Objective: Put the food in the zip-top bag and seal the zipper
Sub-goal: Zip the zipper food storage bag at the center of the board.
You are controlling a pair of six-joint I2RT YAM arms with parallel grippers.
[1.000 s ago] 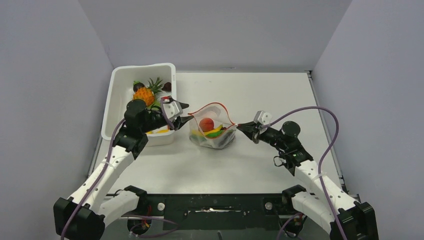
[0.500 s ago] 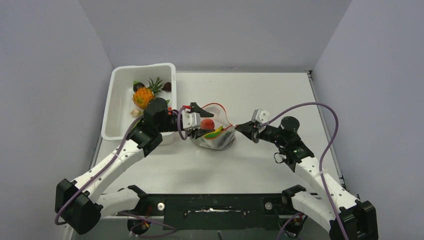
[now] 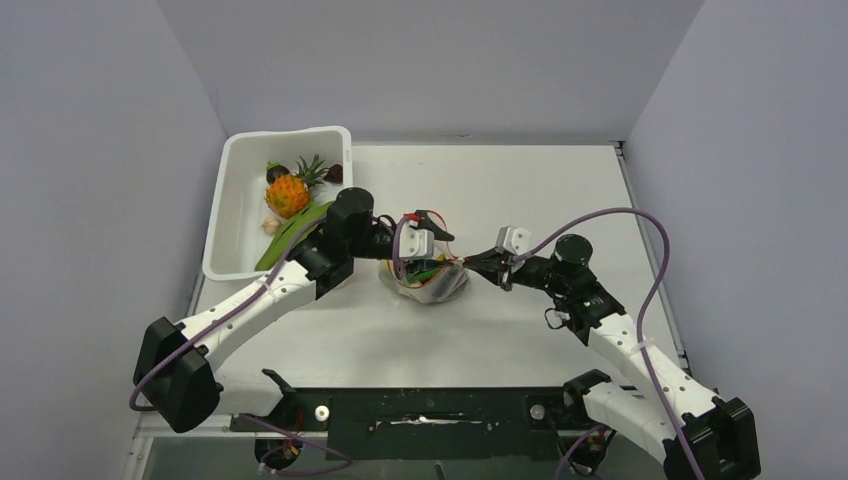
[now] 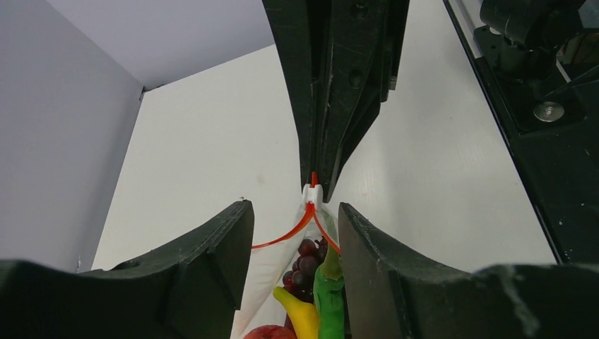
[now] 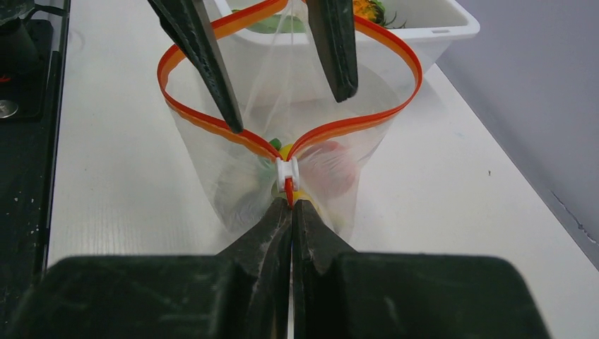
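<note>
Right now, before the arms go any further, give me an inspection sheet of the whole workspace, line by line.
Surface: white table, no spills seen.
Job's things: zip-top bag upright at centre, mouth open, zipper unsealed; grapes, banana and a red fruit inside. Pineapple and green pod not yet bagged, in the white tub.
Clutter: nothing seen.
Grippers: left gripper jaws open at the bag's mouth; right gripper jaws shut on the zipper's end tab.
Cables: a purple cable runs along each arm.
Surroundings: plain grey walls on three sides.
</note>
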